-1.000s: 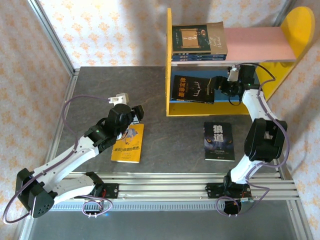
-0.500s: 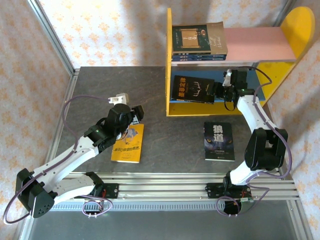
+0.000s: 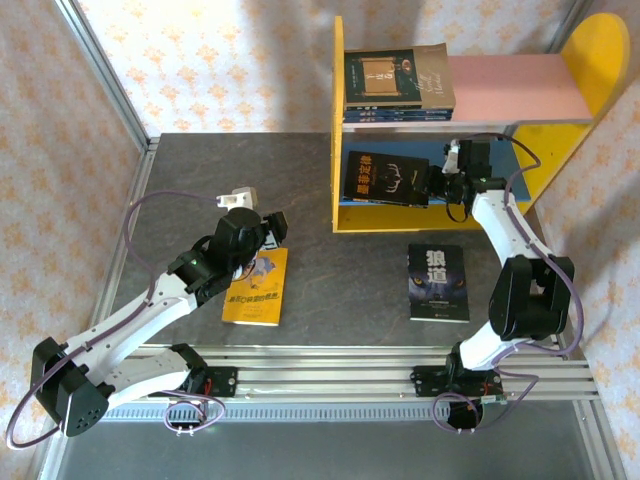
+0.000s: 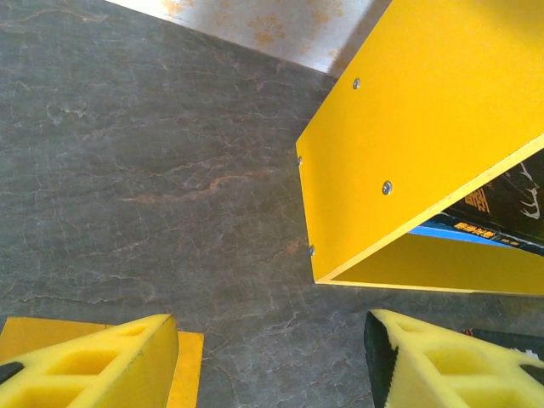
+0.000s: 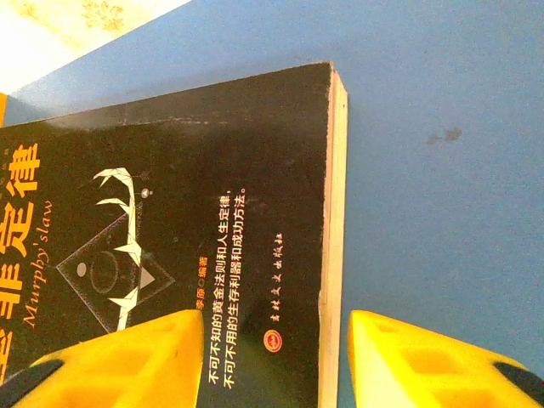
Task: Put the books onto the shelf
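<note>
The shelf point(image 3: 345, 120) has yellow side panels, a pink upper board point(image 3: 520, 88) and a blue lower board point(image 3: 470, 205). A small stack of books point(image 3: 398, 80), dark and brown covers on top, lies on the pink board. The black book with the yellow title point(image 3: 383, 178) point(image 5: 170, 212) lies flat on the blue board point(image 5: 442, 170). My right gripper point(image 3: 437, 183) point(image 5: 274, 365) is open astride its right edge. The yellow book point(image 3: 256, 288) point(image 4: 185, 367) lies on the table, my left gripper point(image 3: 268, 232) point(image 4: 272, 365) open over its top end. The dark blue wolf book point(image 3: 438, 282) lies in front of the shelf.
The grey stone-pattern table point(image 3: 200, 180) is bounded by a metal frame and patterned walls. The shelf's yellow left panel point(image 4: 408, 127) stands close ahead of the left gripper. Rails run along the near edge point(image 3: 330, 385).
The right arm has drawn slightly back, its gripper still by the black book. The left arm and all the books have stayed put.
</note>
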Controlling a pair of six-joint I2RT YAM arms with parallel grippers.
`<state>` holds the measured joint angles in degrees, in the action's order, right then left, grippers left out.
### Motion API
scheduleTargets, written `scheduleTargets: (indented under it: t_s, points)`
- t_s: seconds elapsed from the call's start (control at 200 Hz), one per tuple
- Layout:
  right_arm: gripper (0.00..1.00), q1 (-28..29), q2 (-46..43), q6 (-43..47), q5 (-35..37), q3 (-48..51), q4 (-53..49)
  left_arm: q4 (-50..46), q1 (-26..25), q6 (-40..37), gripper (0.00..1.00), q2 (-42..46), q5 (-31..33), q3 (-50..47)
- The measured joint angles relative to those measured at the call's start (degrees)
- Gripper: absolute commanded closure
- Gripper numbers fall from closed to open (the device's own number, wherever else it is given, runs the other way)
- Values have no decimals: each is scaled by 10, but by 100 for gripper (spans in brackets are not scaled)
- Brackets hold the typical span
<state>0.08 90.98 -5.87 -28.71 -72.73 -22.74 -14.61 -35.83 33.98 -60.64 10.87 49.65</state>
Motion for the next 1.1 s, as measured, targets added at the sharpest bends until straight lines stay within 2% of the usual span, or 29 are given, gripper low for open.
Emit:
scheduleTargets:
  t_s: [0.235, 1.096]
  points:
    - [57, 3, 15, -4, -9, 0, 1, -3, 0, 0, 40, -7, -2, 0]
    - [58, 6, 53, -5, -41, -42, 5, -15, 0, 0, 40, -15, -2, 10]
